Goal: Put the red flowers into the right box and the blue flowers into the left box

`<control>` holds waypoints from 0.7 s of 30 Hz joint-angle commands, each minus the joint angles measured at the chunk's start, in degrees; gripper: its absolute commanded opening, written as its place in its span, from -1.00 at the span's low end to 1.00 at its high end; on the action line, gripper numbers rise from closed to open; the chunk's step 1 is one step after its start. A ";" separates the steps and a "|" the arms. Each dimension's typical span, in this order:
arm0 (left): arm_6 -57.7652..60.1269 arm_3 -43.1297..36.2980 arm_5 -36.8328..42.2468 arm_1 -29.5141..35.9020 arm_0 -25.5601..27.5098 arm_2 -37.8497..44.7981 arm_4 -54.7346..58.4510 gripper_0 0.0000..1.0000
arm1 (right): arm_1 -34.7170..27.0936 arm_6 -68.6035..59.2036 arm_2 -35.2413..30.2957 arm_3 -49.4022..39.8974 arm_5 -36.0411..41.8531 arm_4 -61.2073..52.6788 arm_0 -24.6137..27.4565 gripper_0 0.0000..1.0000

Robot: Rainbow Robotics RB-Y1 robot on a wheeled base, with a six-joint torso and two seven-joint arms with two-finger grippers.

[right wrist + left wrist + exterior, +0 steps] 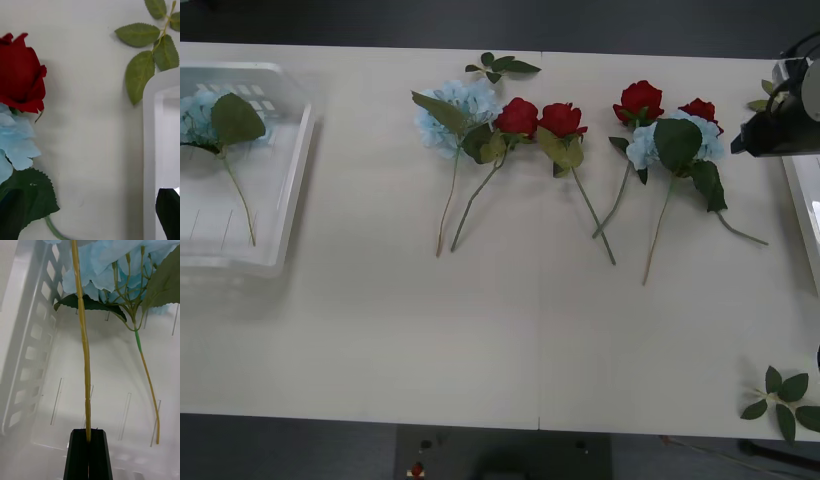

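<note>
My left gripper (89, 438) pinches a blue flower's stem (83, 352) inside the left box (26, 363), slotted wall at nine o'clock, while I cannot tell my right gripper's (777, 130) state.

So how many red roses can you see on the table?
4. All lie on the table: left rose and second rose side by side mid-table; third rose and fourth rose further right, by a blue flower. None looks hidden.
</note>
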 commanded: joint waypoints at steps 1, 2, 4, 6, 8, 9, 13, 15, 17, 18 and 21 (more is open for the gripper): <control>0.98 -0.42 -0.34 -0.32 -1.06 0.24 -4.49 -1.00 | 0.39 -2.87 -0.32 -0.70 -2.46 0.70 1.29 1.00; 1.07 -0.42 -0.34 -0.40 -1.24 -0.20 -4.84 -1.00 | 0.74 -2.96 -0.32 -0.70 -2.98 1.49 1.64 1.00; 1.07 -0.42 -0.34 -0.40 -1.33 -0.47 -4.84 -1.00 | 1.53 -3.22 -0.32 -0.70 -3.86 4.13 2.52 1.00; 0.89 -0.59 -0.34 -0.40 -1.33 -0.47 -4.93 -1.00 | 2.23 -3.66 -0.32 -0.70 -4.57 5.62 3.14 1.00; 0.54 -0.94 -0.34 -0.58 -1.24 -0.47 -4.93 -0.48 | 2.76 -4.19 -0.32 -0.70 -5.18 5.97 3.75 1.00; 0.37 -0.94 -0.34 -0.84 -1.33 -0.47 -5.02 0.23 | 2.94 -4.37 -0.32 -0.70 -5.71 5.80 3.93 1.00; -0.07 -1.56 -0.42 -0.93 -1.24 -0.47 -5.37 0.94 | 3.99 -4.98 -0.32 -0.70 -7.38 6.94 4.10 1.00; -0.25 -1.73 -0.34 -0.93 -1.24 -0.47 -5.37 0.99 | 4.87 -5.60 -0.23 -0.70 -7.56 7.82 4.10 1.00; -0.51 -1.73 -0.34 -1.02 -1.24 -0.47 -5.37 0.99 | 5.66 -5.95 -0.23 -0.70 -8.17 8.08 4.10 1.00; -0.60 -1.73 -0.34 -1.11 -1.24 -0.47 -5.46 0.99 | 6.19 -6.13 -0.23 -0.70 -8.87 7.99 4.19 1.00; -1.04 -1.73 -0.34 -1.11 -1.24 -0.47 -5.54 0.99 | 8.30 -6.65 -0.23 -0.70 -11.95 7.82 4.10 1.00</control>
